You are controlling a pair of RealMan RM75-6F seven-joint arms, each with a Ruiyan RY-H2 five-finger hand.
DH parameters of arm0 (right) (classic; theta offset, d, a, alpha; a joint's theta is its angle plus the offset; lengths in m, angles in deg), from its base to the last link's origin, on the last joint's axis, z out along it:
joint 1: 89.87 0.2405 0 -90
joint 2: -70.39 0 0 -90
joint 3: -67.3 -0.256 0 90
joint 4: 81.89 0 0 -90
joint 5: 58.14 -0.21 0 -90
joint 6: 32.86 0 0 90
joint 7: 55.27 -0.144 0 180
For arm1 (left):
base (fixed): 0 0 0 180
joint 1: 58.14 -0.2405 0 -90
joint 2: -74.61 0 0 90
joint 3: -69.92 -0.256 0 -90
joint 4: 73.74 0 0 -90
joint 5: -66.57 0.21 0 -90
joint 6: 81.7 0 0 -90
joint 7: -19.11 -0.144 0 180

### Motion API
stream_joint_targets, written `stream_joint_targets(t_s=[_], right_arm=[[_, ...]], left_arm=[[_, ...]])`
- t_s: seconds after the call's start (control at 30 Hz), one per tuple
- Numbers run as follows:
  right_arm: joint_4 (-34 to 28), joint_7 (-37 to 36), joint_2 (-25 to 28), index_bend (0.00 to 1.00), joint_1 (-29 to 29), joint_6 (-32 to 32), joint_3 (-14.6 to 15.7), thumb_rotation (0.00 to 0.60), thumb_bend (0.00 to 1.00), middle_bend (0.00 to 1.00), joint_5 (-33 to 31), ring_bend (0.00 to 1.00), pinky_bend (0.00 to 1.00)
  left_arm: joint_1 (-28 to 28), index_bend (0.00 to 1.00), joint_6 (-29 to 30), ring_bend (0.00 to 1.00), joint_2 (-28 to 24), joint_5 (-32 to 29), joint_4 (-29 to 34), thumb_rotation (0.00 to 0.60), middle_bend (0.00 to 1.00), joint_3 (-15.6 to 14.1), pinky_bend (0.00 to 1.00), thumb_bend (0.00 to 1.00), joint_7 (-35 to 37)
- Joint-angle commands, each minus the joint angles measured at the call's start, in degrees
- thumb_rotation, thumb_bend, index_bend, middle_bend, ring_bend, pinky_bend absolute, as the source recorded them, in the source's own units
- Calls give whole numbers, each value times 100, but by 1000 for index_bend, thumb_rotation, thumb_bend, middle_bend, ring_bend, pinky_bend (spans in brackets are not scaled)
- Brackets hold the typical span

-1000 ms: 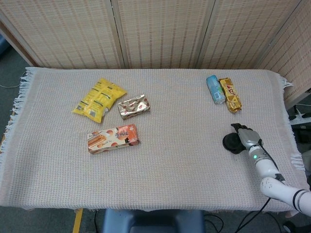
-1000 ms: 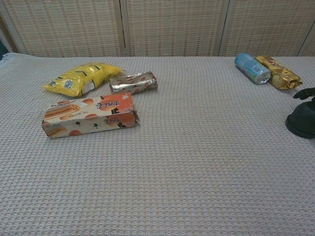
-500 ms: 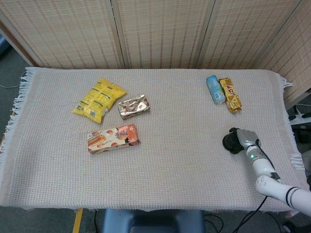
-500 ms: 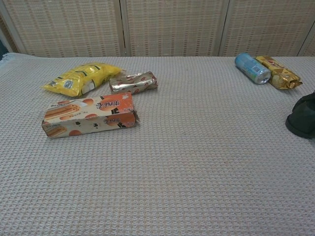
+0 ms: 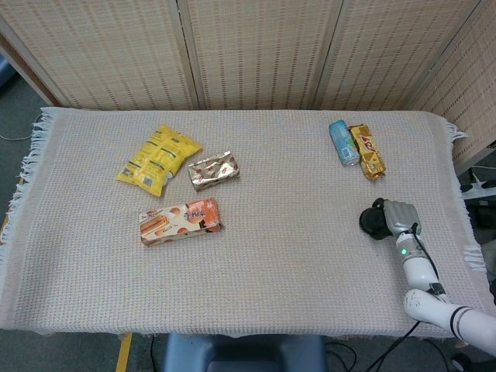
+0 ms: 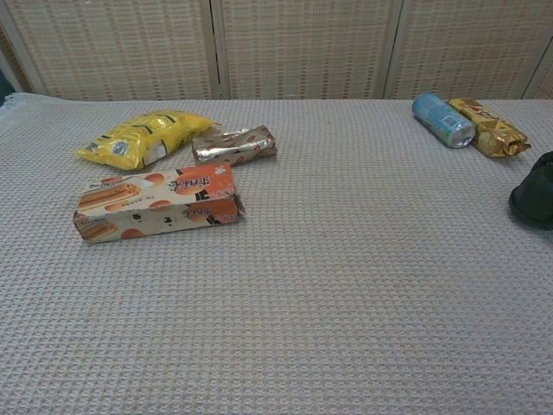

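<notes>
Low at the frame's right, the right hand [image 5: 397, 216] wraps its fingers around a black object [image 5: 373, 221] on the cloth [image 5: 294, 256].

Cloth-covered table [image 5: 294, 256], yellow bag [image 5: 159, 158], biscuit box [image 5: 180, 221], blue can [image 5: 342, 142]

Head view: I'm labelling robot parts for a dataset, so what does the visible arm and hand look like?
Only the right arm shows: glossy white rounded segments with a black joint band and a small green light. The right hand is silver-grey above, black beneath.
</notes>
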Motion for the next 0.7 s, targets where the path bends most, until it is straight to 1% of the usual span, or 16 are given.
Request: stream_joint_targets(t_s=[0.03, 0.1, 0.17, 0.27, 0.3, 0.4, 0.47, 0.57, 0.67, 0.7], right_arm=[[26, -73, -45, 701, -102, -194, -73, 600, 244, 569, 208, 629, 705], [23, -203, -69, 706, -174, -343, -121, 600, 253, 574, 434, 633, 708], [-17, -539, -87, 710, -287, -579, -188, 600, 256, 577, 891, 636, 710], [-63, -1364, -64, 711, -489, -922, -205, 600, 256, 579, 1849, 637, 711], [-50, -1743, -53, 711, -560, -1076, -180, 600, 256, 579, 2282, 637, 711], [98, -2701, -54, 713, -709, -1538, -67, 600, 256, 582, 3311, 639, 711], [284, -3240, -88, 717, -773, -1871, 24, 600, 256, 584, 3878, 640, 712], [407, -3465, -117, 721, -795, -2001, 62, 600, 256, 585, 4089, 640, 712], [820, -3990, -215, 727, -860, -2531, 162, 600, 255, 592, 4703, 644, 715], [966, -3950, -256, 729, -901, -2529, 159, 600, 255, 593, 4679, 646, 716]], left_arm=[[0, 524, -1, 201, 1, 0, 1, 600, 165, -1, 526, 527, -2], [0, 523, -1, 201, 2, -1, 2, 600, 165, 0, 527, 527, -5], [0, 523, -2, 201, 3, -2, 5, 600, 165, 0, 527, 526, -11], [1, 525, -7, 201, 5, -4, 6, 600, 165, -2, 527, 526, -24], [2, 525, -11, 201, 6, -4, 7, 600, 165, -2, 527, 527, -28], [3, 525, -14, 202, 6, -6, 9, 600, 165, -2, 527, 528, -39], [2, 524, -13, 202, 5, -5, 13, 600, 165, -3, 527, 528, -37], [1, 524, -12, 201, 4, -4, 14, 600, 165, -4, 527, 527, -37], [0, 524, -10, 201, 6, -1, 12, 600, 165, -4, 527, 526, -44], [1, 524, -14, 201, 6, -2, 14, 600, 165, -5, 527, 526, -48]])
